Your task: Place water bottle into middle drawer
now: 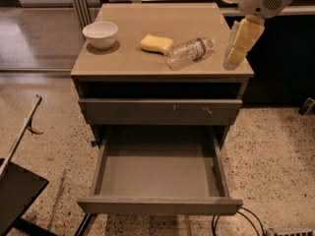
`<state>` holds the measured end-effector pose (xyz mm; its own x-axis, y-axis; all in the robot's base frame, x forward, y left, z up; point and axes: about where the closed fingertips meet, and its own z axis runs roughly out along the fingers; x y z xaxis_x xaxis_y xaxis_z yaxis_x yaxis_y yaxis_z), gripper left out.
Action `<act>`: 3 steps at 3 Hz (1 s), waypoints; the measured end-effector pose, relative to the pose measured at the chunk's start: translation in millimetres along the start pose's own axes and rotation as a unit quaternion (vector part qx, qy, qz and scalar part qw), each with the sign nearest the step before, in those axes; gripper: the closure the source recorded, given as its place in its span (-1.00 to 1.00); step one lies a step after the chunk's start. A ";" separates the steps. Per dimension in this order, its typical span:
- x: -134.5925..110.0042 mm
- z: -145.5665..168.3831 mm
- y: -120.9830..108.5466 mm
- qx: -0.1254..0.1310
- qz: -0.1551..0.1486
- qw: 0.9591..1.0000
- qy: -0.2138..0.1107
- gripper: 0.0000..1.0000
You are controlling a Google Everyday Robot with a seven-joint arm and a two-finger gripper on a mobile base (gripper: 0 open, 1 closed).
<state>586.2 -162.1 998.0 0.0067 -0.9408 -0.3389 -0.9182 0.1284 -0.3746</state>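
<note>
The water bottle (188,52) lies on its side on the cabinet top, clear and crinkled, its neck pointing right. The yellow sponge (156,44) lies just left of it. My gripper (235,53) hangs from the white arm at the upper right, over the top's right edge, a short way right of the bottle and not touching it. The middle drawer (160,205) is pulled out wide below, with a plain front and a bare grey floor (157,173).
A white bowl (100,34) stands at the top's left. A shut drawer front with pale scratches (160,111) sits above the open drawer. A dark object (17,195) is on the floor at the lower left; cables (246,220) lie at the lower right.
</note>
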 end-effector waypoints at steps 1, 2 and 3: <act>5.7 14.9 -15.9 0.022 -0.002 1.000 0.006 -1.00; 15.3 45.4 -42.4 0.034 0.000 0.999 0.010 -1.00; 32.2 79.3 -61.3 0.052 0.041 0.998 -0.003 -1.00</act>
<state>674.2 -175.4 941.6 -0.0646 -0.9235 -0.3780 -0.8701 0.2376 -0.4318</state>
